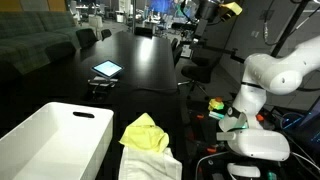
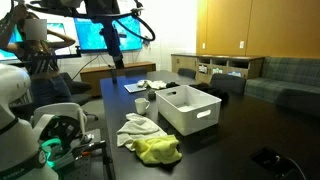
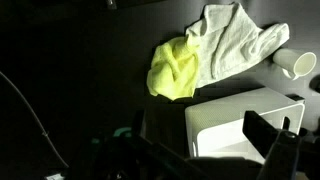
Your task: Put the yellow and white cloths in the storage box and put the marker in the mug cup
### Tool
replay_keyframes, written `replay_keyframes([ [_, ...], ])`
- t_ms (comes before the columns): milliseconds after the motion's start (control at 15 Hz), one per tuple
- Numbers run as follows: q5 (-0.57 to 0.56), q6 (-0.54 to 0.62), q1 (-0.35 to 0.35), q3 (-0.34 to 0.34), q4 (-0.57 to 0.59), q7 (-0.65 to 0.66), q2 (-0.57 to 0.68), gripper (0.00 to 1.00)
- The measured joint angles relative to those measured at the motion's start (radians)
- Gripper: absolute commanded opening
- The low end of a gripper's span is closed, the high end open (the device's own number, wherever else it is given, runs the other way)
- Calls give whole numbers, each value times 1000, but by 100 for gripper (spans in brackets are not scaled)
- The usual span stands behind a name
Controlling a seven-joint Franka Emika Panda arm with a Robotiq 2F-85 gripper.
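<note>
Down at the bottom of the wrist view we see the gripper point(image 3: 196, 150), dark and hard to make out. One finger point(image 3: 265, 136) shows up against the white box. Its jaws stand wide apart, and we see nothing between them. It hangs high over the table point(image 1: 150, 55) and touches nothing.

Off to one side of it sits the storage box point(image 3: 240, 118), open side up. In an exterior view a short end with the slot handle point(image 2: 205, 113) faces the camera, and the long way of the box runs back from there. The mug point(image 2: 142, 104) stands upright near the far corner of the box.

Both cloths lie on the table beside a long wall of the box, on the robot's side. The yellow cloth point(image 3: 175, 70) is bunched up in a lump. The white cloth point(image 3: 235, 45) touches it. From the wrist, the white cloth is stretched out long, going from the yellow cloth toward the mug, and one corner ends near the mug.

We cannot pick out the marker; it is too small to tell.

Farther off on the dark table lies a tablet point(image 1: 107, 69) with its screen lit.
</note>
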Motion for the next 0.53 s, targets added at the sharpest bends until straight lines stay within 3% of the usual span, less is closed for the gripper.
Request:
replay_keyframes([
  [533,-3,0,-1,2,1,-1,-4,100],
])
